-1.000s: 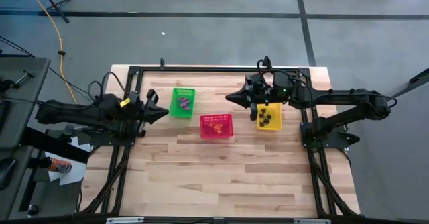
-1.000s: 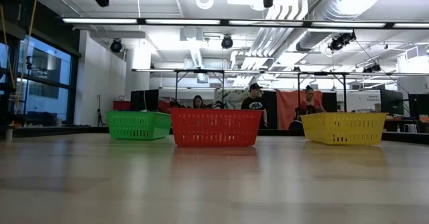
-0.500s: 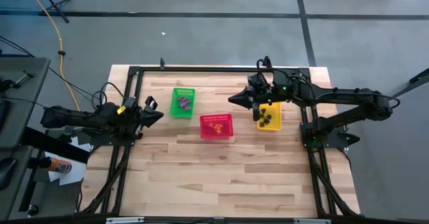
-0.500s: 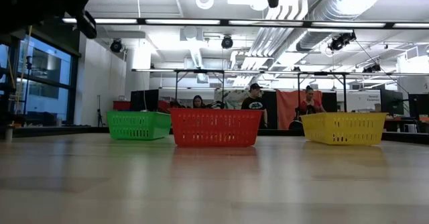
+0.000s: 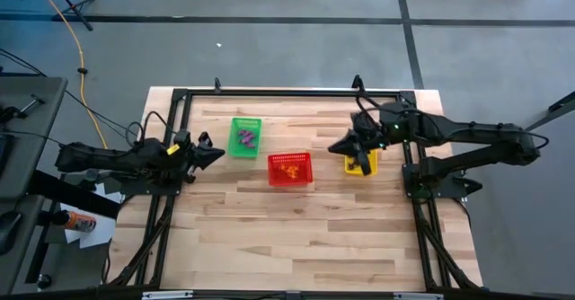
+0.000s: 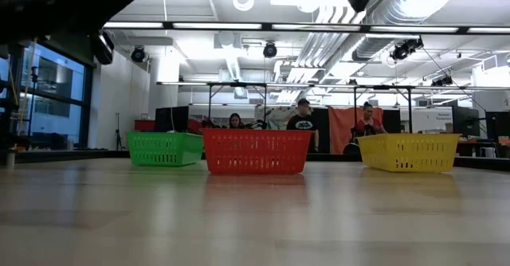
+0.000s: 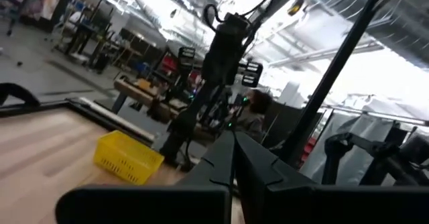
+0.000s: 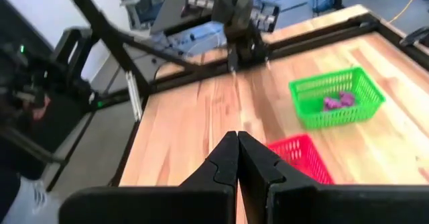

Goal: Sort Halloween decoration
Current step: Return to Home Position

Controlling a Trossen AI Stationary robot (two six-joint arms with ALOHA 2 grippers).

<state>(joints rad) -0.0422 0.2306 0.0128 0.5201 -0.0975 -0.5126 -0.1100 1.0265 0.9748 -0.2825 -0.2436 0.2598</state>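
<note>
Three mesh baskets stand in a row on the wooden table: green point(image 5: 244, 136), red point(image 5: 289, 168) and yellow point(image 5: 358, 164). Purple trinkets point(image 8: 338, 101) lie in the green basket and orange trinkets point(image 5: 289, 166) in the red one. My right arm hides part of the inside of the yellow basket. My left gripper point(image 5: 218, 154) hangs shut and empty just left of the green basket, tipped a little upward point(image 7: 234, 150). My right gripper point(image 5: 332, 147) is shut and empty, up in the air between the red and yellow baskets, tilted slightly down point(image 8: 237, 141).
A black frame point(image 5: 287, 92) runs along the table's far edge and down both sides. The near half of the table point(image 5: 287, 237) is bare wood. People stand in the room beyond the far edge point(image 6: 303, 119).
My left gripper has sunk and rolled a little, staying beside the green basket. My right gripper has drawn back toward the table's right and near edges, so its arm now lies over the yellow basket. Both have stayed shut. The baskets have not moved.
</note>
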